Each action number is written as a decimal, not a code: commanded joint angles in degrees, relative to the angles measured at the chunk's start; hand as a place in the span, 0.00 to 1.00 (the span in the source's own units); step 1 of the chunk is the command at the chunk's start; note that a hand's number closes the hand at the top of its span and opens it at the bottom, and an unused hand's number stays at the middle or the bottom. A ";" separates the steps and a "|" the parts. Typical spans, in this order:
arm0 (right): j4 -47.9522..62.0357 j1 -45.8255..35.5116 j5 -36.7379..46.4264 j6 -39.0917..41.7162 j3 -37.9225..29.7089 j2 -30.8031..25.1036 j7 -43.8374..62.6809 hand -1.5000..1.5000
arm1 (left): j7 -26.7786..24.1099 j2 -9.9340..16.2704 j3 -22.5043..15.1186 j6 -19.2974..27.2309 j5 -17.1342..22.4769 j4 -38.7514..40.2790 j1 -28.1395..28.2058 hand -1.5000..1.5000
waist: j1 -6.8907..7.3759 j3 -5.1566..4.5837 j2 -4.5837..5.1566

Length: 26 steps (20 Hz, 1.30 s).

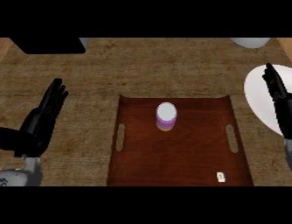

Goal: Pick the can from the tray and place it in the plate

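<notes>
A small can [166, 116] with a pale top and a purple and orange side stands upright near the far middle of the dark wooden tray [194, 166]. A white plate [259, 94] lies at the right edge of the counter. My right hand [288, 111] is open with straight fingers, raised in front of the plate and hiding part of it, well to the right of the can. At the left, beside the tray, my left hand [40, 120] rests open with its fingers up. Neither hand touches the can.
The tray has slot handles on both sides and a small tag [221, 176] near its front right corner. A black object [48, 45] sits at the far left and a pale rounded object [250, 42] at the far right. Wooden borders flank the counter.
</notes>
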 commanded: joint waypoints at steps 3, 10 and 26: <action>-3.75 -6.64 -7.22 17.80 10.35 6.13 1.70 1.00 | 3.29 -0.28 -1.53 1.68 -2.68 2.94 -0.75 0.50 | 3.71 -1.18 2.09; -10.39 -21.34 20.04 17.71 18.42 -6.78 -12.85 1.00 | 7.52 -0.99 -2.88 3.36 -4.28 6.80 1.80 0.50 | 5.21 -1.35 1.61; 19.93 -30.06 14.08 37.26 22.44 2.59 -34.20 0.00 | 12.39 -3.26 -3.71 7.49 -7.12 6.19 0.77 0.50 | 2.53 -1.23 1.78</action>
